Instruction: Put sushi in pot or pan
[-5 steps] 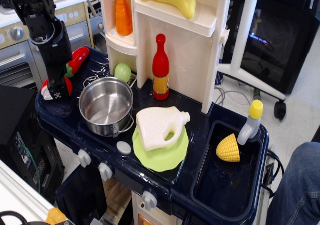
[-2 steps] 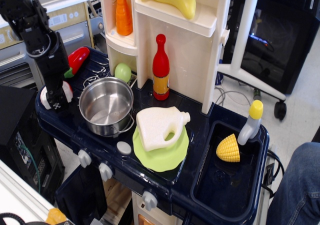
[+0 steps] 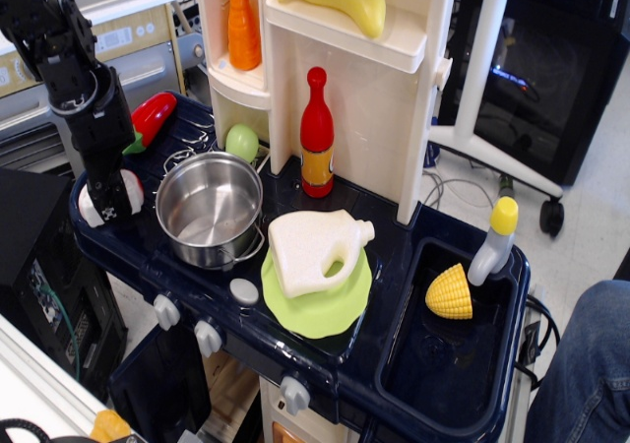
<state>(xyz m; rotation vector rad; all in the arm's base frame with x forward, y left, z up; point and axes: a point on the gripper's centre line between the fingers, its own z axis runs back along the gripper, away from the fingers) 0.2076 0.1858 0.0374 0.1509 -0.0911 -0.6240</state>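
1. The claw is seen lowered over the sushi at the counter's left edge, at 9 o'clock from the pot.
2. The fingers appear to straddle the sushi, of which only white and a little red show; whether they are closed on it cannot be told.
3. The pot is seen empty, so nothing has been delivered.
4. Left, by judgement: a secured grasp, a lift, a carry toward 3 o'clock, a release inside the pot.

view: single, sitting high, front-right | facing: looking down-left across counter | range: mid, taking in whole toy kitchen and floor
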